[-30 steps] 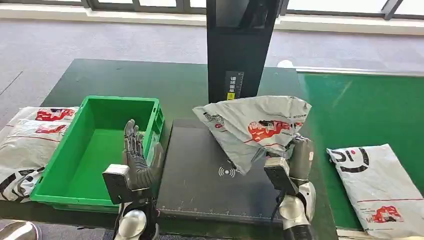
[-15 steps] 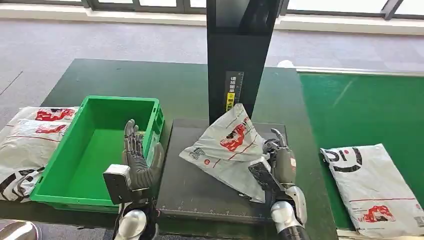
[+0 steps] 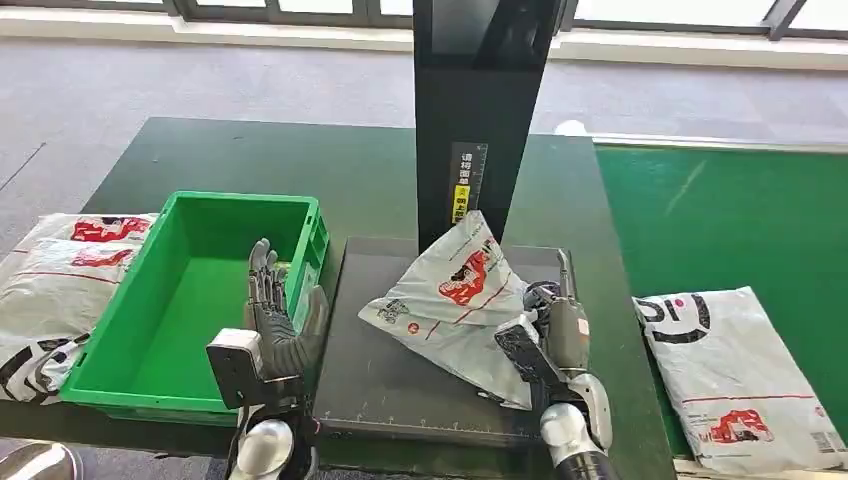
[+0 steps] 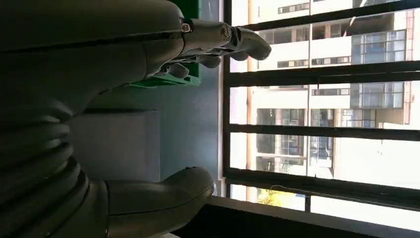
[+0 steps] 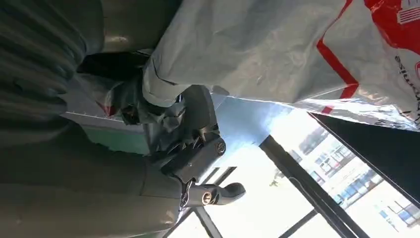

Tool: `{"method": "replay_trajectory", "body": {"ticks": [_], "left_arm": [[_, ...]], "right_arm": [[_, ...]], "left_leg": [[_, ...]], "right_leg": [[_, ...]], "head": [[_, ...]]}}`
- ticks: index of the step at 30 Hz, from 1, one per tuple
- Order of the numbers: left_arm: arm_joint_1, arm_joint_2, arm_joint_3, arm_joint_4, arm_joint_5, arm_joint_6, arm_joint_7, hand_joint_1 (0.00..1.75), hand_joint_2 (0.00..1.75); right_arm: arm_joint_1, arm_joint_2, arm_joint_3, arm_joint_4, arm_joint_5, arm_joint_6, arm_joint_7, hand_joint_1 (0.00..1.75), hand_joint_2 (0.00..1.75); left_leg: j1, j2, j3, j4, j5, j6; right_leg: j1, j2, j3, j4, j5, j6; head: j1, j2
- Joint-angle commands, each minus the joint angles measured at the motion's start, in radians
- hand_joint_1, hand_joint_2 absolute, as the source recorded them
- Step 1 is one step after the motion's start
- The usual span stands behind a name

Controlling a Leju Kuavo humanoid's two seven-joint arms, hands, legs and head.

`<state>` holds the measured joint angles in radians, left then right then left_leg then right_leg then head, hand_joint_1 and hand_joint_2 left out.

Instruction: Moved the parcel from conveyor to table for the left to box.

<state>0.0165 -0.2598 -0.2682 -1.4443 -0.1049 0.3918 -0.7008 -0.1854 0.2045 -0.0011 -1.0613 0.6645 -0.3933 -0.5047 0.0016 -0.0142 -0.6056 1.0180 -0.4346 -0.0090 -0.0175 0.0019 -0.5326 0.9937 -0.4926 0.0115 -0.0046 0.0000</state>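
Left hand (image 3: pixel 272 320) upright at the near right rim of the green crate (image 3: pixel 120 372), fingers spread, grasping nothing; its forearm cut off by the frame edge. Right hand (image 3: pixel 553 330) near right of the black scanner pad (image 3: pixel 385 375), fingers on a bunched corner of the grey parcel (image 3: pixel 450 305); the bag hides most of the fingers (image 5: pixel 193 124). Parcel rests tented on the pad. Right, a second parcel (image 3: pixel 730 370) lies on the green conveyor (image 3: pixel 720 220), partly cut off. Far left, bags (image 3: pixel 55 285) half hidden behind the crate. Beyond the pad, a black post (image 3: pixel 480 100), top out of frame.
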Motion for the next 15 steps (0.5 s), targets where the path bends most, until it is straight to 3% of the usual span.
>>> {"method": "replay_trajectory", "body": {"ticks": [1, 5, 9, 10, 15], "left_arm": [[0.012, -0.012, 0.030, 0.046, -0.007, -0.003, 0.003, 0.00, 1.75], [0.011, -0.012, 0.032, 0.048, -0.010, -0.004, 0.003, 0.00, 1.75], [0.011, -0.016, 0.031, 0.050, -0.016, -0.003, 0.003, 0.00, 1.75], [0.010, -0.020, 0.035, 0.055, -0.020, -0.010, 0.003, 0.00, 1.75], [0.009, -0.019, 0.031, 0.056, -0.017, -0.004, 0.003, 0.00, 1.75]], "right_arm": [[-0.042, -0.015, -0.034, 0.074, 0.040, 0.048, 0.034, 0.00, 0.00], [-0.049, -0.009, -0.050, 0.092, 0.045, 0.058, 0.036, 0.00, 0.00], [-0.057, 0.009, -0.096, 0.065, 0.004, 0.046, -0.037, 0.00, 0.00], [-0.061, 0.022, -0.140, 0.058, -0.128, 0.154, -0.083, 0.00, 0.00], [-0.070, -0.010, -0.175, 0.090, -0.144, 0.182, -0.107, 0.00, 0.00]], "left_leg": [[0.000, 0.002, 0.004, -0.003, 0.000, 0.000], [0.000, 0.002, 0.004, -0.003, 0.000, 0.000], [0.000, 0.002, 0.002, -0.001, 0.000, 0.000], [0.000, 0.002, 0.003, -0.002, 0.000, 0.000], [-0.001, 0.002, 0.004, -0.004, 0.000, 0.000]], "right_leg": [[0.000, 0.001, 0.003, -0.003, 0.000, -0.001], [0.000, 0.001, 0.004, -0.003, 0.000, -0.001], [0.000, 0.001, 0.002, -0.001, 0.000, -0.001], [0.000, 0.001, 0.002, -0.002, 0.000, -0.001], [0.000, 0.000, 0.004, -0.004, 0.000, -0.001]], "head": [[0.000, 0.000], [0.000, 0.000], [0.000, 0.000], [0.000, 0.000], [0.000, 0.000]]}}
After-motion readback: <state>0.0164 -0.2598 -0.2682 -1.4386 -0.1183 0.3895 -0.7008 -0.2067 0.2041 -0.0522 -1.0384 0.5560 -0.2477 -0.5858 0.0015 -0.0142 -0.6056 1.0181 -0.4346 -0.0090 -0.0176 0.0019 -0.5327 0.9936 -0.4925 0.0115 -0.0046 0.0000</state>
